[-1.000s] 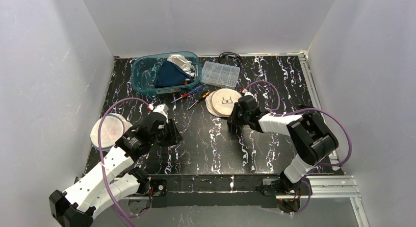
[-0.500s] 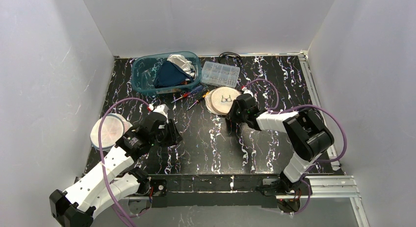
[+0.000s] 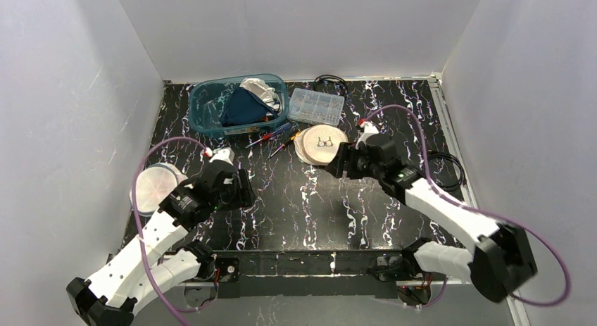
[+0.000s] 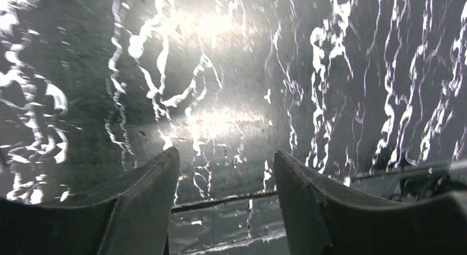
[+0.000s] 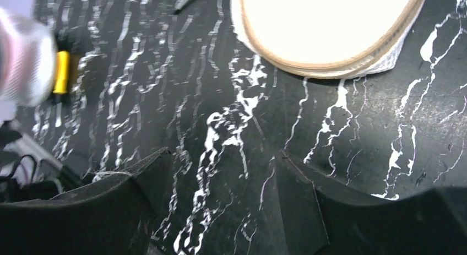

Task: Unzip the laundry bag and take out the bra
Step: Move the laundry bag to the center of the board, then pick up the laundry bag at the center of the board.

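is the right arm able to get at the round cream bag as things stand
Probably yes: the right tool stands open just short of the round cream bag, with only bare table between them.

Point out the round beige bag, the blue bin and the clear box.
round beige bag [image 3: 320,144]: top view, middle of its flat top.
blue bin [image 3: 206,106]: top view, bare floor at its left end.
clear box [image 3: 317,105]: top view, middle of its lid.
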`<state>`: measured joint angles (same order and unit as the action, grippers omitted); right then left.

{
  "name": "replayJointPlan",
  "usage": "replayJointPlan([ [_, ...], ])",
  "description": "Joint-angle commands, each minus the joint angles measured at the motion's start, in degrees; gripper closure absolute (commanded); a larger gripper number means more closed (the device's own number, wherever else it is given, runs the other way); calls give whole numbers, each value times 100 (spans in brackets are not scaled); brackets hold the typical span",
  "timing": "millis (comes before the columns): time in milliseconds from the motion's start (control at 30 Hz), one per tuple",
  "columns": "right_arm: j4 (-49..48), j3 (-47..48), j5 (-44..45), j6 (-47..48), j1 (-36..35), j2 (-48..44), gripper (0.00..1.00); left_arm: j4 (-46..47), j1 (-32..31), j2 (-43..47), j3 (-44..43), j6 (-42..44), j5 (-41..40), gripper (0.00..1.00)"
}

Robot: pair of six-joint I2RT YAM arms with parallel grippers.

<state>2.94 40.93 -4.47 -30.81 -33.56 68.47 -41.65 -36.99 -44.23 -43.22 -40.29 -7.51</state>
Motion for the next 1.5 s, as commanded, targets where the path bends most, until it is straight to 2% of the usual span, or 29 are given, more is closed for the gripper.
replayJointPlan([
  [0,615,-247,-413,299,-38,-1182,23,-822,322,158,-624,132,-1214,29],
  [67,334,-708,-332,-72,-39,-1766,24,-1141,1025,165,-821,127,-1178,19],
  [133,-172,-1363,-363,-396,-40,-2352,24,-1419,2006,264,-1046,185,-806,16],
  [200,-727,-1825,-503,-659,-39,-2804,22,-1587,2667,357,-1238,191,-679,13],
  [333,-722,-1993,-1058,-473,-35,-2722,21,-1900,3073,-85,-1614,58,-1646,6],
  [433,-675,-1936,-1487,-437,-36,-2341,21,-1848,3618,-769,-1825,202,-1956,5],
  [567,-770,-2044,-1597,-455,-41,-2449,22,-1439,3673,-1639,-2095,756,-2777,11],
  [700,-706,-2085,-1592,-406,-39,-2848,22,-1240,3682,-2607,-2117,1101,-3239,13],
  [900,-451,-2095,-1607,-373,-40,-3111,22,-927,3923,-3453,-2060,1369,-3702,13],
  [1033,-502,-2163,-1640,-443,-37,-3121,22,-943,4130,-3906,-2012,1246,-3777,14],
  [1200,-234,-1936,-1504,-94,-34,-2953,22,-910,4244,-4378,-1855,1141,-3826,23],
  [1367,44,-1672,-1395,147,-36,-2966,22,-792,4301,-4553,-1711,1154,-3535,49],
  [1467,97,-1623,-1339,127,-40,-3000,22,-639,4298,-4223,-1572,1217,-3313,74],
])
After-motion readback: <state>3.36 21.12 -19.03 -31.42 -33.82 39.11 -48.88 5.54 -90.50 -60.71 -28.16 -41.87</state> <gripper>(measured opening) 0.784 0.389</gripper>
